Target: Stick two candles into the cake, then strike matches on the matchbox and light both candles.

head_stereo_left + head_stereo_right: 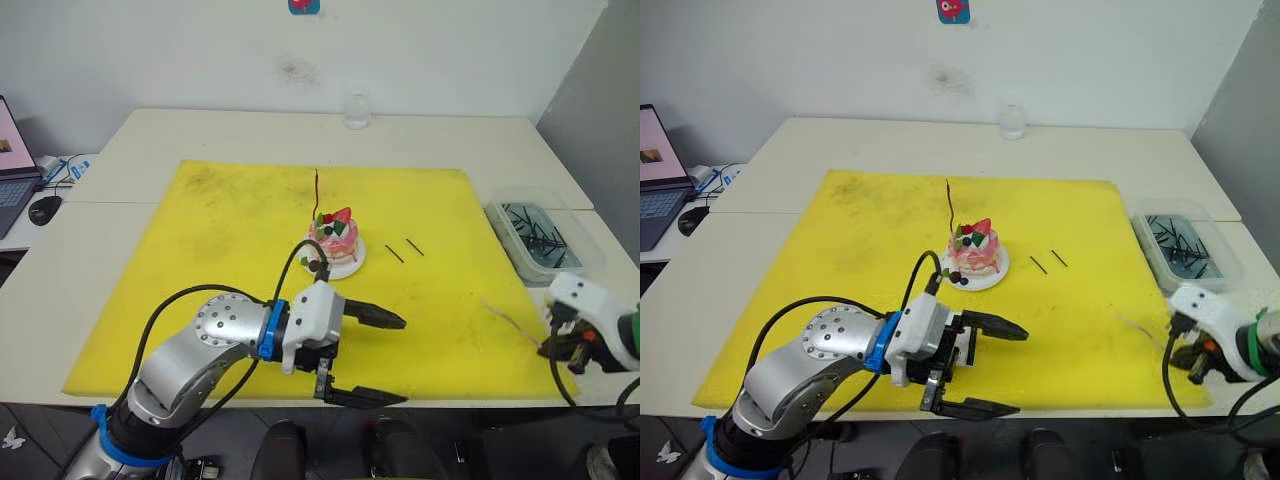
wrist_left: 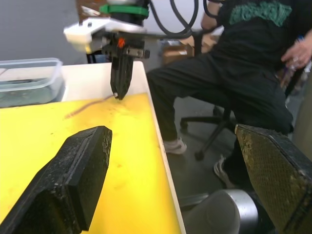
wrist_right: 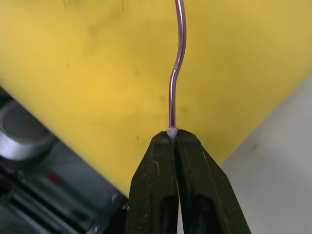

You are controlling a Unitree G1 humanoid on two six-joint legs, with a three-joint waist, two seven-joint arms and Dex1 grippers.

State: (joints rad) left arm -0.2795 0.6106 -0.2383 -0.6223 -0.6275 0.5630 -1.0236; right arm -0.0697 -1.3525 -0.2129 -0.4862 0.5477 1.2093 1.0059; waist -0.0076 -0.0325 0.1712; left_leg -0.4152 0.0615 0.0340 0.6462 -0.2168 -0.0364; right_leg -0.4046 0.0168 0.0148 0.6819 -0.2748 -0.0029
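My pale bench [image 1: 150,140] runs back to a plain white wall [image 1: 180,50], with a yellow mat [image 1: 230,230] spread across it. A grey wall [image 1: 600,90] closes in at far right. At the left edge sit a laptop [image 1: 10,170] and a mouse [image 1: 44,209]. Near my right side, a seated person [image 2: 234,83] in dark clothes occupies a wheeled chair [image 2: 209,131]

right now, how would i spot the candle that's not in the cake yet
Look at the yellow mat, near its front right corner. A thin, wavy candle lies there, its pale end pinched in the right gripper. Unlike the candle standing upright in the cake, it lies flat.
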